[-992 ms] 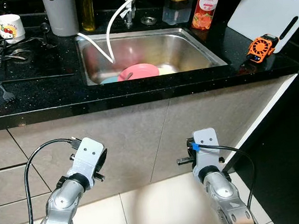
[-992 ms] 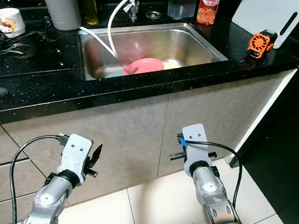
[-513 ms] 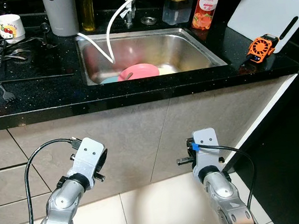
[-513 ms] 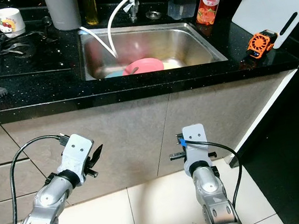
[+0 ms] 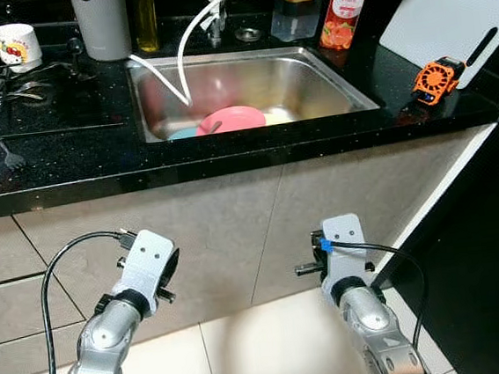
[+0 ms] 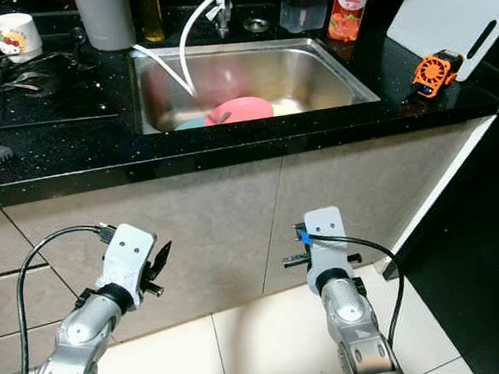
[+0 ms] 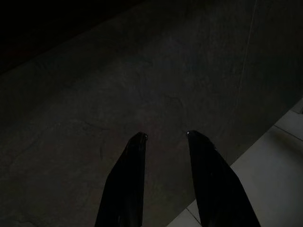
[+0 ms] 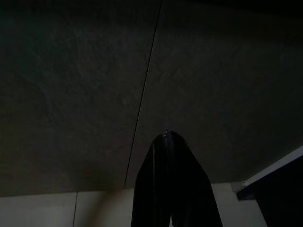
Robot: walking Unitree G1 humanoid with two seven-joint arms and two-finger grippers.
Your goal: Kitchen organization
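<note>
One steel sink [image 5: 337,81] is set in the black tabletop [image 5: 70,156]; in it lies one pink plate [image 5: 231,119], touching a teal dish beneath. One white hose [image 5: 185,47] hangs into the basin. Behind the rim: one red bottle [image 5: 346,5], one sponge holder [image 5: 295,13]. At the right edge: one white cutting board [image 5: 441,18], one orange fan [image 5: 438,79]. At the left: one mug [image 5: 13,43], one fork [image 5: 7,153].

Both arms hang low before the cabinet front [image 6: 226,216], above bare floor tiles. Left gripper [image 7: 165,137] fingers are spread, empty; right gripper [image 8: 166,135] fingers are pressed together, empty.
</note>
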